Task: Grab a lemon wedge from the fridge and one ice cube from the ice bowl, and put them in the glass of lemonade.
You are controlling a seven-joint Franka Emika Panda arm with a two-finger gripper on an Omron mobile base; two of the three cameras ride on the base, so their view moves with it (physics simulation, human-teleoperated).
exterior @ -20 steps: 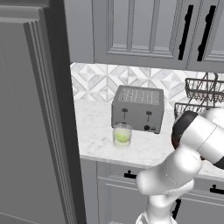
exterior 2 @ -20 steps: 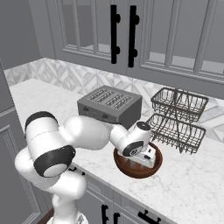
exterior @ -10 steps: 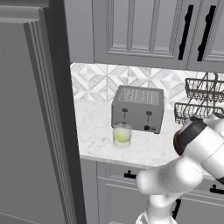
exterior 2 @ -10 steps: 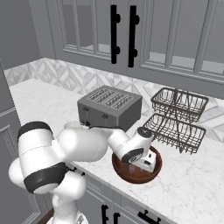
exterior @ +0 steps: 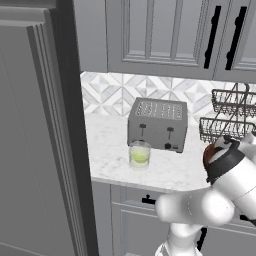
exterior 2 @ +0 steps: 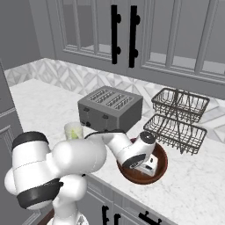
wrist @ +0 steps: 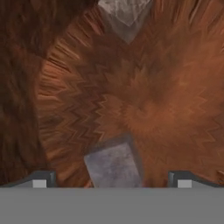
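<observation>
We have the gripper down inside the bowl, which sits near the counter's front edge, just before the rack. Its jaws stand wide open and empty, with one ice cube between the fingertips. Another cube lies by the bowl's far wall. We should sink a little lower, centre the near cube, then close gently so it doesn't squirt out. The glass waits before the toaster, near the counter's front edge.
</observation>
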